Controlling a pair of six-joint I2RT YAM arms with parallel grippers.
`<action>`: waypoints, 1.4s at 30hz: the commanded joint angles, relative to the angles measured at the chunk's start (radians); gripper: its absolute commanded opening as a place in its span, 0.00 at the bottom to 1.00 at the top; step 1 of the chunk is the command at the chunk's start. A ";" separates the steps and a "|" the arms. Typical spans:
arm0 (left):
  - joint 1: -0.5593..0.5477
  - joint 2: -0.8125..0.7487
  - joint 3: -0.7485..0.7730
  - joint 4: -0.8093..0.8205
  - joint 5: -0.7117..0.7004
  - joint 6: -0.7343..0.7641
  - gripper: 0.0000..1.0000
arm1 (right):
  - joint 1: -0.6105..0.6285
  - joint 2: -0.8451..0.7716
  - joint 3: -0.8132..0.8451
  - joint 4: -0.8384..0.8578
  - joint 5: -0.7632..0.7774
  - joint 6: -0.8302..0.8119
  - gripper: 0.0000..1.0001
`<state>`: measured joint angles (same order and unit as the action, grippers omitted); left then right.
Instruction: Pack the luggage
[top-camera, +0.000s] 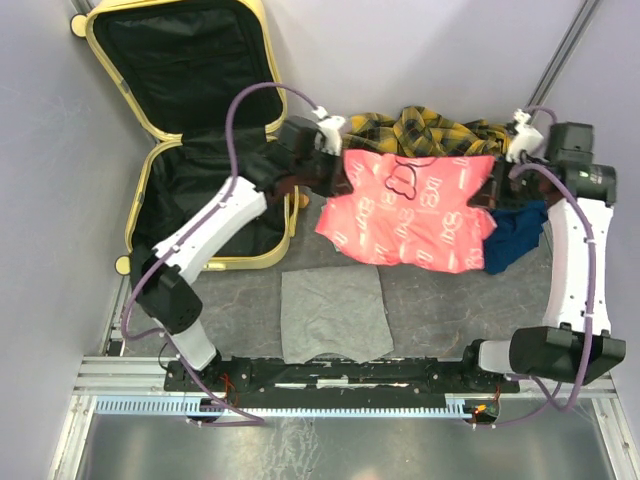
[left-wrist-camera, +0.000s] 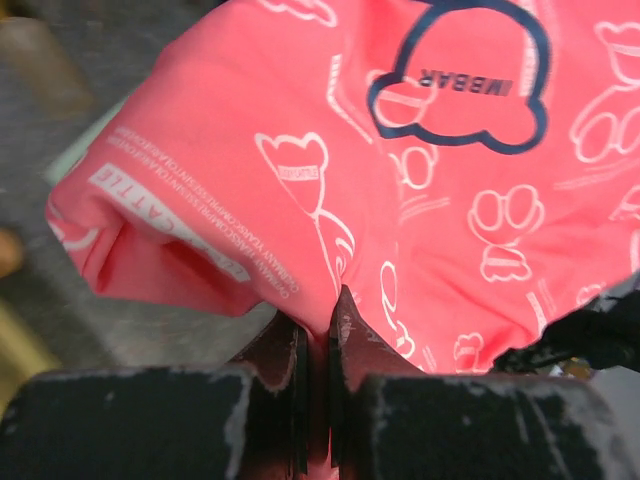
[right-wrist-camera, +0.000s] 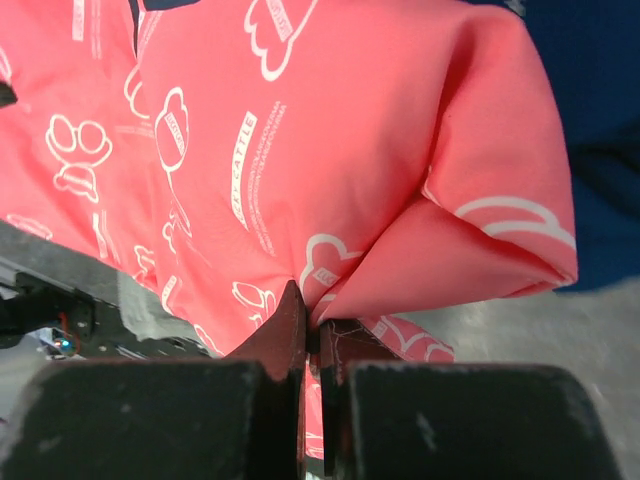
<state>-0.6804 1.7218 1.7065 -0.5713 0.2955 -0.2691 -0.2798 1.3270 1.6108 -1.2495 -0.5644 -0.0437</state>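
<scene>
The pale-yellow suitcase (top-camera: 262, 60) lies open at the far left, its black lining showing. A coral-pink printed garment (top-camera: 410, 215) hangs stretched between my two grippers above the table, right of the suitcase. My left gripper (top-camera: 345, 175) is shut on its left edge; the left wrist view shows the cloth (left-wrist-camera: 330, 170) pinched between the fingers (left-wrist-camera: 318, 325). My right gripper (top-camera: 490, 188) is shut on its right edge; the right wrist view shows the cloth (right-wrist-camera: 330, 130) pinched at the gripper (right-wrist-camera: 313, 320).
A yellow-and-black plaid cloth (top-camera: 425, 130) lies behind the pink garment. A dark blue garment (top-camera: 515, 235) lies under the right arm. A grey cloth (top-camera: 333, 313) lies flat at the near middle. Grey walls close in on both sides.
</scene>
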 joint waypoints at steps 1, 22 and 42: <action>0.138 -0.141 0.032 -0.111 0.008 0.173 0.03 | 0.183 0.052 0.081 0.229 0.039 0.243 0.02; 0.927 -0.185 -0.029 -0.236 -0.207 0.359 0.03 | 1.006 0.777 0.712 0.628 0.380 0.360 0.02; 1.058 0.093 -0.180 -0.098 -0.265 0.538 0.03 | 1.097 1.102 0.697 0.739 0.489 0.301 0.02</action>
<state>0.3641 1.7905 1.5219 -0.7765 0.0933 0.1909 0.8177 2.4180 2.3066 -0.5488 -0.1410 0.2974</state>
